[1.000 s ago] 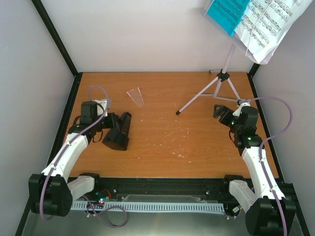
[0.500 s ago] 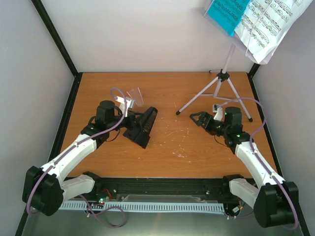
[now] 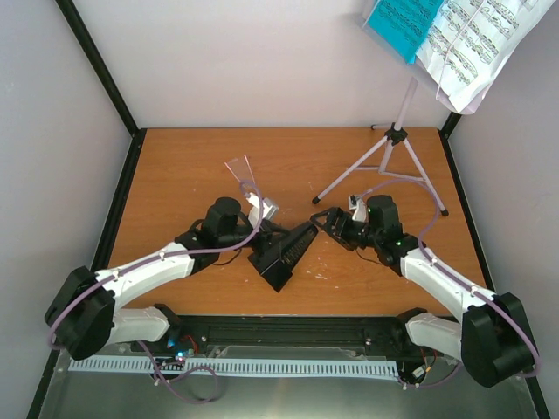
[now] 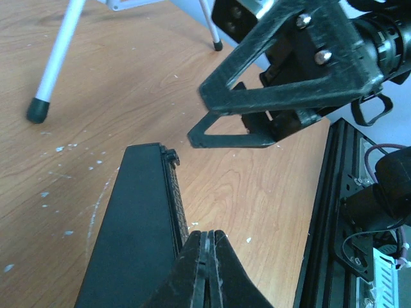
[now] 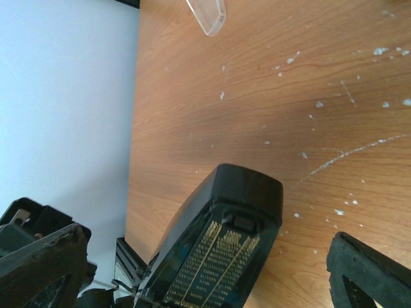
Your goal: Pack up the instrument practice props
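Seemingly mid-handover. Back right: silver tripod music stand (image 3: pixel 397 140) bearing white printed sheet music (image 3: pixel 476 44) and teal folder (image 3: pixel 402 22). At centre of table (image 3: pixel 192 157): small black pyramid metronome (image 3: pixel 284 253), pinched by shut left gripper (image 4: pixel 205 253); right gripper (image 3: pixel 321 218) gaping at its narrow tip. Next, likely: close right, release left.

one metronome (image 3: pixel 284 253), stand (image 3: pixel 395 135), folder (image 3: pixel 402 22); perhaps two sheets (image 3: pixel 476 44)

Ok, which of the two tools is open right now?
The right tool: its jaws are spread wide, facing the narrow end of the black metronome. The left tool is shut on that metronome.
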Tool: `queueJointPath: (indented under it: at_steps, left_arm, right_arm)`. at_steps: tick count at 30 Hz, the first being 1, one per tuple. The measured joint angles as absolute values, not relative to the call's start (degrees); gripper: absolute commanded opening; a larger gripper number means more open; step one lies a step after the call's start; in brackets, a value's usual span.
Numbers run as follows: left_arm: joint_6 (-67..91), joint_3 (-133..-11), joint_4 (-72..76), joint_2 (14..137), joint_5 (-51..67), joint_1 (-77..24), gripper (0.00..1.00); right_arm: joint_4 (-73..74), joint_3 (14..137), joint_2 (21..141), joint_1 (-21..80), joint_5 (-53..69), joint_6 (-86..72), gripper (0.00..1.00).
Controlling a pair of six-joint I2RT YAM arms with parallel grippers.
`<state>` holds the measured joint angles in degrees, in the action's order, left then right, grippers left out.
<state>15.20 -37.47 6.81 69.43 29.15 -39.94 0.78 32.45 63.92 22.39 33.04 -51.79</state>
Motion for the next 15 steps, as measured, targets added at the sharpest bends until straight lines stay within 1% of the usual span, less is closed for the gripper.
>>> queueJointPath:
  at_steps: [15]
  left_arm:
    - [15.22,-37.52,10.94,73.32,29.15,-43.18,0.0]
  right_arm:
    - [-0.27,29.71,67.85,25.47,30.85,-54.43,1.0]
